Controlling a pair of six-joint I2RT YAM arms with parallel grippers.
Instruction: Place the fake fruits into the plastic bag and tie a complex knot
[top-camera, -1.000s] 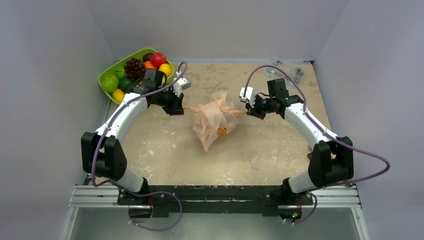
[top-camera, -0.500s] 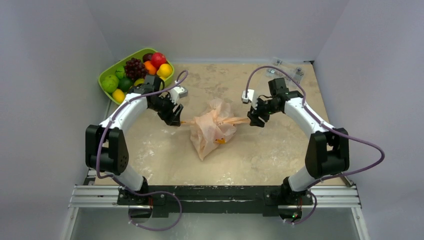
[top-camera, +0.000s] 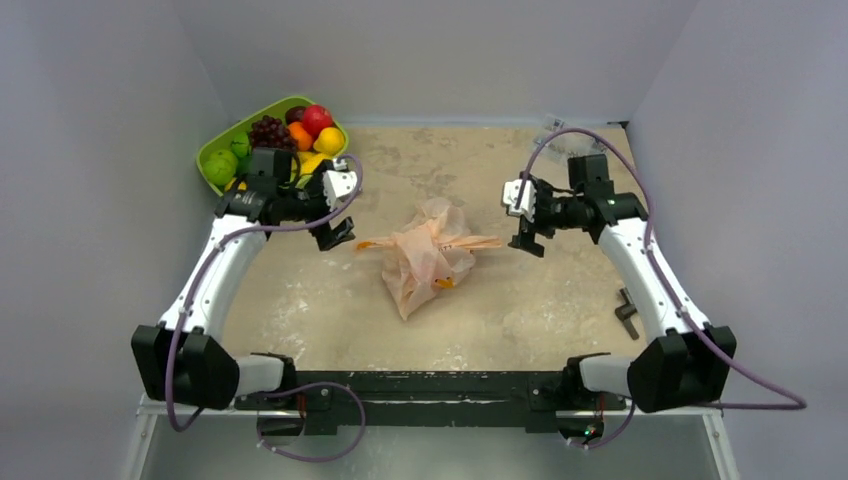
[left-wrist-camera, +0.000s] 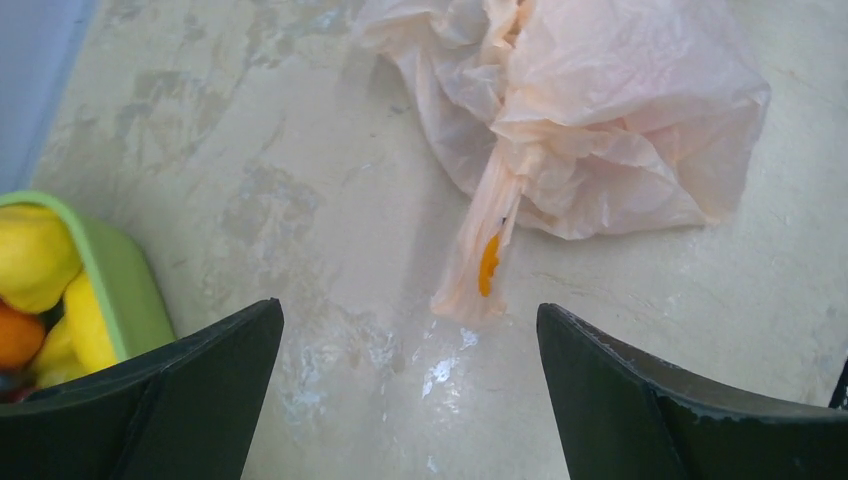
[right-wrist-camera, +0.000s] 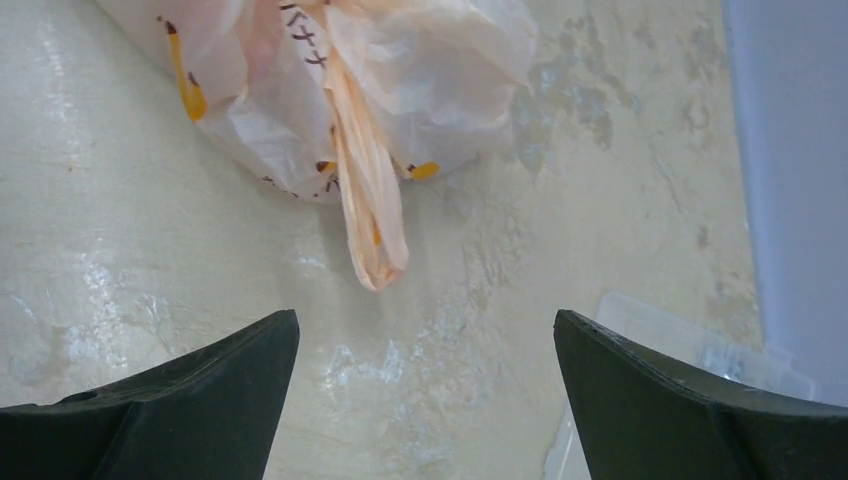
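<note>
The peach plastic bag (top-camera: 425, 265) lies bunched in the middle of the table, its handles twisted into a knot (top-camera: 435, 239). One strap end (top-camera: 367, 244) sticks out left and another (top-camera: 490, 241) right. My left gripper (top-camera: 338, 233) is open just left of the bag, and its strap (left-wrist-camera: 480, 262) sticks out loose from the bag ahead of the open left gripper (left-wrist-camera: 410, 340). My right gripper (top-camera: 528, 240) is open to the bag's right, with the other strap (right-wrist-camera: 372, 205) sticking out free ahead of it (right-wrist-camera: 425, 345). Several fake fruits (top-camera: 290, 135) sit in the green tray (top-camera: 215, 155).
The green tray (left-wrist-camera: 120, 280) sits close behind my left wrist at the far left corner. Small clear packets (top-camera: 565, 140) lie at the far right, one (right-wrist-camera: 680, 340) beside my right finger. A small black part (top-camera: 627, 311) lies on the table by the right arm.
Both grippers have opened and let go of the strap ends, then drawn back outward. The bag has stayed on the table and the straps have gone slack.
</note>
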